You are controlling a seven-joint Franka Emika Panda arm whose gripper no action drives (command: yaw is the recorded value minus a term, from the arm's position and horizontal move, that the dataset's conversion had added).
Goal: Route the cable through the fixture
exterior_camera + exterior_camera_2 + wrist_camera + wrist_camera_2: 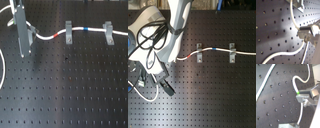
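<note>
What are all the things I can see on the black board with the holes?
cable: one, white with a red band and a blue band, running across the far part of the board in the first exterior view.
brackets: two seen there, light grey, upright, with the cable at both; second one to the first exterior view's right.
board: one, black, dotted with holes.
gripper: one, grey, at the cable's left part in the first exterior view.

Black perforated board (75, 90) fills every view, its holes in even rows, softly lit
</note>
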